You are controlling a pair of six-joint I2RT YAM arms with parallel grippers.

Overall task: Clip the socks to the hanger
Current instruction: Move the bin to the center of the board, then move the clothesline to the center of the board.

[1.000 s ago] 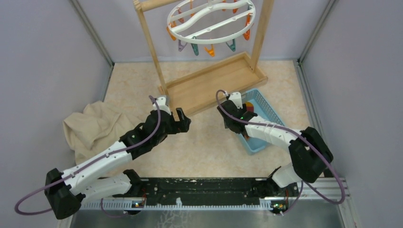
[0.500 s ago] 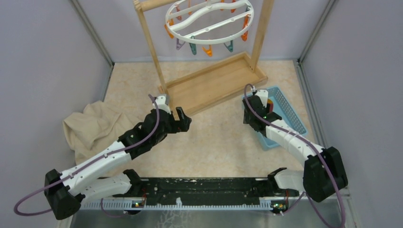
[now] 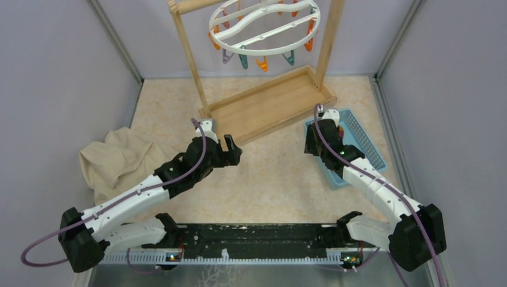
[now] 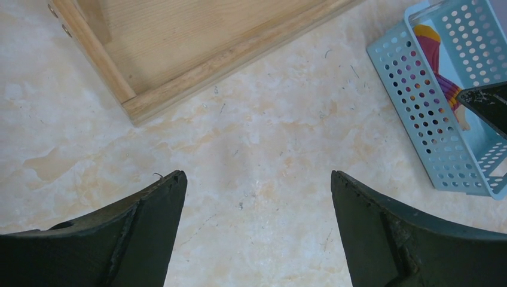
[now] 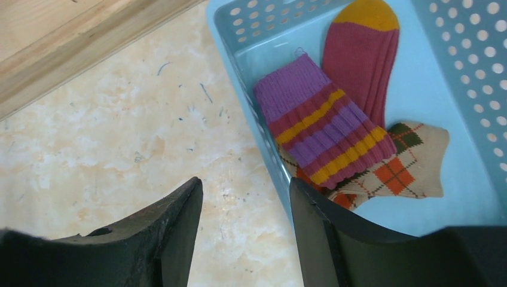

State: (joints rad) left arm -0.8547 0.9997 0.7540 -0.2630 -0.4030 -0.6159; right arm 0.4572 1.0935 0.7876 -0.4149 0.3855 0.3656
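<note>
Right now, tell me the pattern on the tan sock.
Tan sock: orange and green argyle diamonds; right wrist view best.

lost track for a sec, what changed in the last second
The right gripper swung right and farther out, jaws open over the edge of the blue basket holding the socks; the basket seems shifted right too. Nothing grasped. The left gripper, hanger and wooden stand stayed about put.

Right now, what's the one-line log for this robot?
left claw: open, empty | right claw: open, over basket edge | socks: both in basket | hanger: no socks clipped
</note>
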